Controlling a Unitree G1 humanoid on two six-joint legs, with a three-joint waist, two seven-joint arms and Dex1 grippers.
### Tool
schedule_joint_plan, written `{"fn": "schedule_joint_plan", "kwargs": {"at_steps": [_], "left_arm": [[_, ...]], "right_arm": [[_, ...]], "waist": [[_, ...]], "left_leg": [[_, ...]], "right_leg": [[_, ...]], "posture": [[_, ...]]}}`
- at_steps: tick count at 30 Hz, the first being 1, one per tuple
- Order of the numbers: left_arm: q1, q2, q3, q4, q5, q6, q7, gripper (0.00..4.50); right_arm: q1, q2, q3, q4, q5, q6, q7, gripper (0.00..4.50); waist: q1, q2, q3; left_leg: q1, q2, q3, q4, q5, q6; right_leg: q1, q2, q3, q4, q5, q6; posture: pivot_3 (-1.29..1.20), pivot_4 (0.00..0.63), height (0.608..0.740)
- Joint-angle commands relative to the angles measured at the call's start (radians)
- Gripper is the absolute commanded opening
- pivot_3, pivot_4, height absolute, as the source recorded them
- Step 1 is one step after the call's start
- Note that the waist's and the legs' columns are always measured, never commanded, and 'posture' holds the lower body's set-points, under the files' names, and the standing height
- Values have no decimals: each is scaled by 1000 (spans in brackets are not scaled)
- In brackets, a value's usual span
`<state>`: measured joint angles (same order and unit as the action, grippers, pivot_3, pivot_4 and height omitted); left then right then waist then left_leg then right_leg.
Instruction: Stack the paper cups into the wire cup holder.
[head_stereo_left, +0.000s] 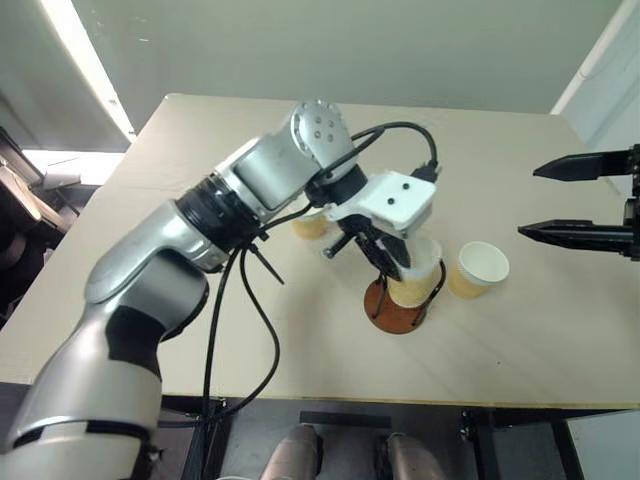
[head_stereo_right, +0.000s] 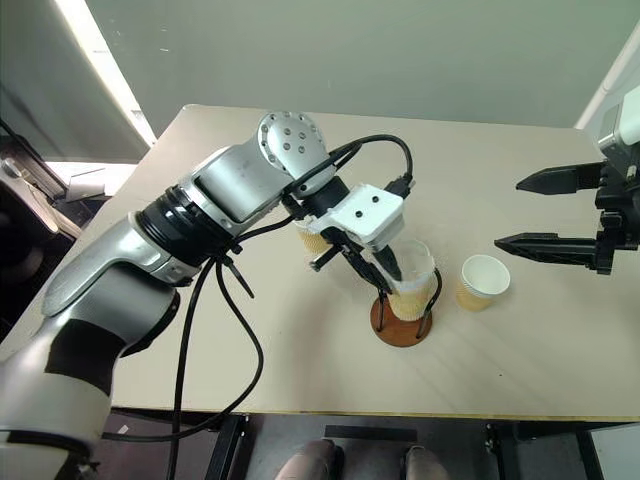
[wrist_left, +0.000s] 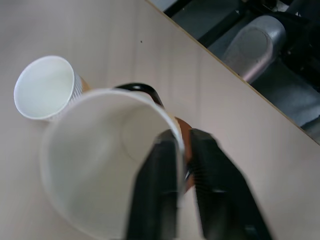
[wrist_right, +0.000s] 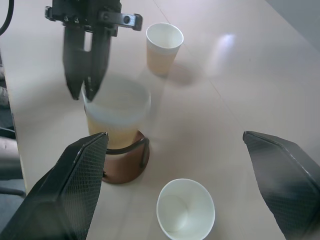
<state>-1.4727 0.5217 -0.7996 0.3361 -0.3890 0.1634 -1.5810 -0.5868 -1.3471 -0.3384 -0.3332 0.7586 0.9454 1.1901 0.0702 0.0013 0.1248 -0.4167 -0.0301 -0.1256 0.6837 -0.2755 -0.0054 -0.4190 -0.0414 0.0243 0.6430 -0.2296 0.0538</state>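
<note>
Pinching the rolled white rim of a pale yellow-tan paper cup (head_stereo_right: 412, 285), the left gripper (head_stereo_right: 375, 262) is holding it, empty, inside the black wire cup holder with the reddish-brown disc base (head_stereo_right: 400, 325) at centre frame. Two more empty paper cups are standing on the beige tabletop (head_stereo_right: 520, 370): one (head_stereo_right: 482, 281) right of the holder, one (wrist_right: 163, 46) partly behind the arm. At right, the right gripper (head_stereo_right: 570, 210) is hovering, fingers wide apart.

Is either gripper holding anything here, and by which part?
The left gripper has a paper cup by its rim, one finger inside and one outside, over the wire cup holder. The right gripper holds nothing.
</note>
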Motion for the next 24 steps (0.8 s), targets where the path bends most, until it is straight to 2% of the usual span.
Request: {"fn": "schedule_joint_plan", "kwargs": {"at_steps": [1,7,8,14,19,24], "left_arm": [[-14,-27,113,-2,-4,63,-33,2065],[-5,27,225,-45,-73,206,-33,4269],[0,51,237,-50,-84,223,-33,4488],[49,184,307,-105,-133,316,-33,4488],[162,398,397,-258,-208,409,-33,4488],[277,490,513,-358,-220,500,-2,4488]], "right_arm": [[10,-11,-30,-17,-11,-24,-21,4500],[37,30,61,-59,-30,-66,-40,4500],[44,35,83,-68,-43,-80,-39,4500],[63,56,209,-73,-154,-185,-39,4500],[37,95,394,-33,-324,-309,-18,4500],[20,114,508,45,-481,-416,9,4500]], "waist": [[1,0,0],[0,0,0],[0,0,0],[-2,1,0],[-10,1,0],[-10,0,0]], "left_leg": [[0,0,0,0,0,0],[1,0,2,0,0,0],[1,0,2,0,0,0],[1,0,2,0,0,1],[1,0,2,1,-1,2],[1,0,1,1,0,3]], "right_leg": [[0,0,0,0,0,0],[0,0,1,1,0,1],[0,0,1,1,0,1],[0,0,2,1,0,1],[-1,0,2,0,0,2],[-1,0,2,-1,0,2]], "posture": [[0,150,740],[0,150,740],[0,150,740],[0,150,740],[0,150,740],[0,150,740]]}}
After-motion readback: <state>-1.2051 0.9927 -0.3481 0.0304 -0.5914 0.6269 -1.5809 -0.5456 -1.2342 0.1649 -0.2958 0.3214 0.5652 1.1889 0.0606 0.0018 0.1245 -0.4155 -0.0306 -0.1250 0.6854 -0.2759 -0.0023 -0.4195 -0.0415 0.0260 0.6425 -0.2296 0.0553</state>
